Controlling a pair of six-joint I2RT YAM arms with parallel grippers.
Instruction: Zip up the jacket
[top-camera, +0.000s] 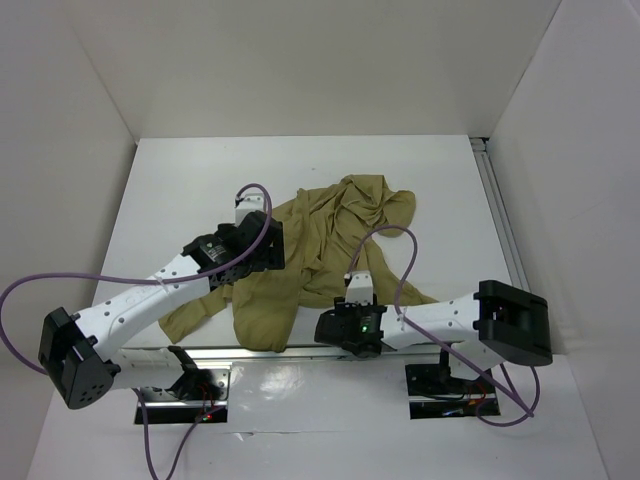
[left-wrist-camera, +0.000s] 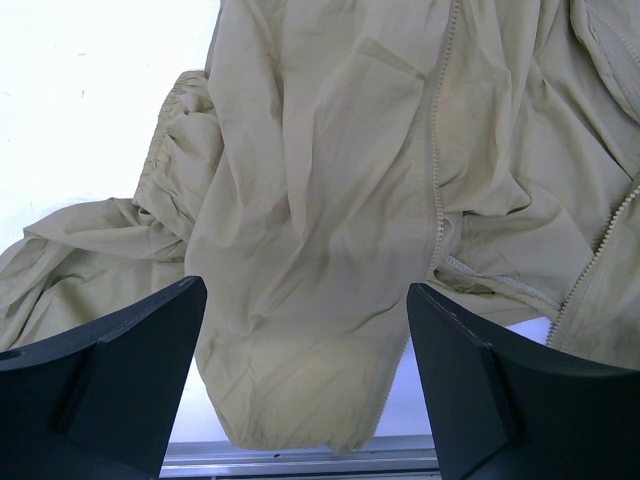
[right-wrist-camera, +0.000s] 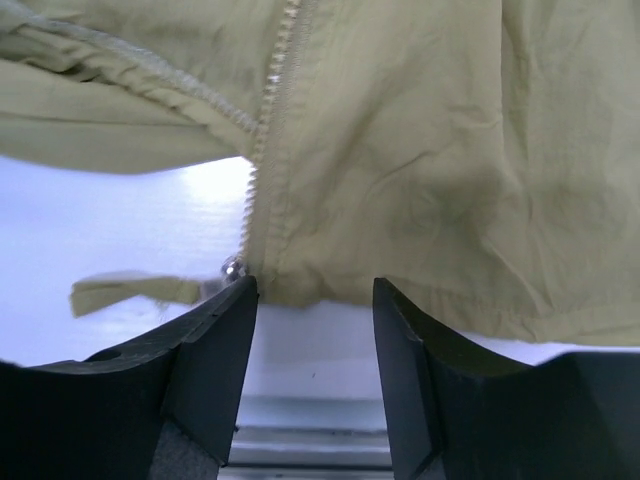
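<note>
Nearest the table's front edge, my right gripper (right-wrist-camera: 312, 300) sits with its jaws parted, not gripping anything. The jacket's (top-camera: 320, 250) bottom hem lies just beyond the fingertips. The zipper teeth (right-wrist-camera: 275, 90) run down to that hem beside the right gripper's left finger. A small metal bead (right-wrist-camera: 232, 268) and a fabric tab (right-wrist-camera: 135, 290) lie right there on the white table (top-camera: 180, 170).

I judge this step to be pinning the zipper's bottom end. I'd ease forward and close on the hem cloth just beside the teeth, not on them, so the track stays free for the slider.

Further in, my left gripper (left-wrist-camera: 305, 310) hangs wide open above the crumpled front panel, touching nothing. It will need to find the mating edge — the fabric is badly folded there.

Count: one jacket, heaped mid-table with sleeves sprawled; two grippers; two runs of teeth in the left wrist view; one bead; one tab.
</note>
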